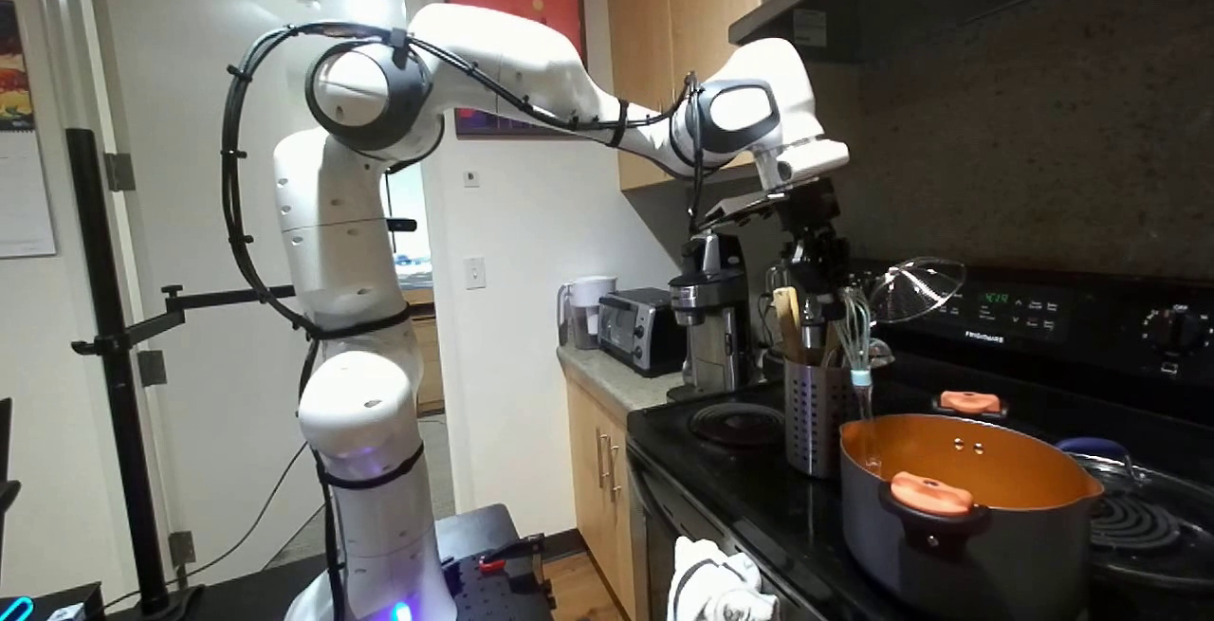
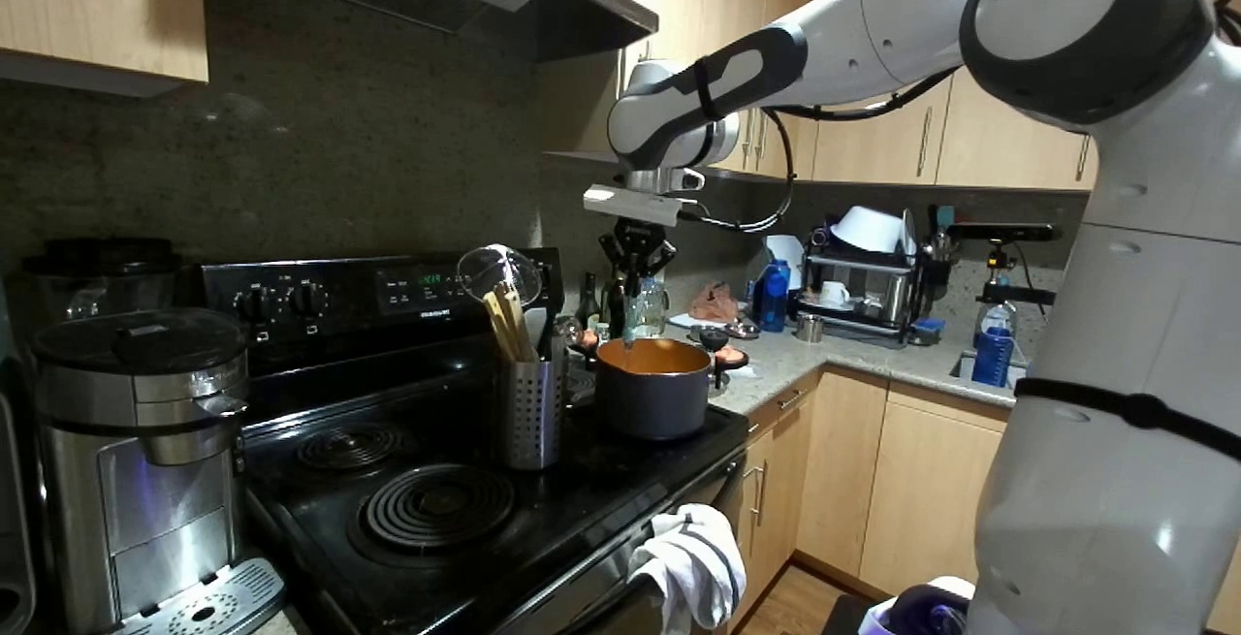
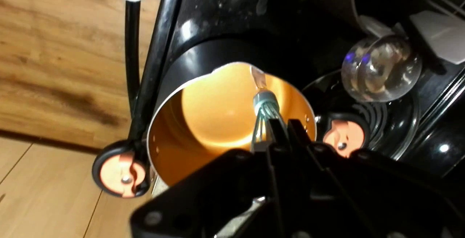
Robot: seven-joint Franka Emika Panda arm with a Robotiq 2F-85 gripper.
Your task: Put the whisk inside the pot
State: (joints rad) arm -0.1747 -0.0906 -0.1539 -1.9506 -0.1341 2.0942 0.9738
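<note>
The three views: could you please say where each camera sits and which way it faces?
In an exterior view: near the pot, facing the toaster oven; most of the arm shows.
In an exterior view: by the coffee maker, facing across the stove to the pot; part of the arm and the gripper show.
Wrist view: looks down from the wrist at whisk and pot; gripper along the bottom.
Both exterior views share the pot and stove, from opposite ends.
</note>
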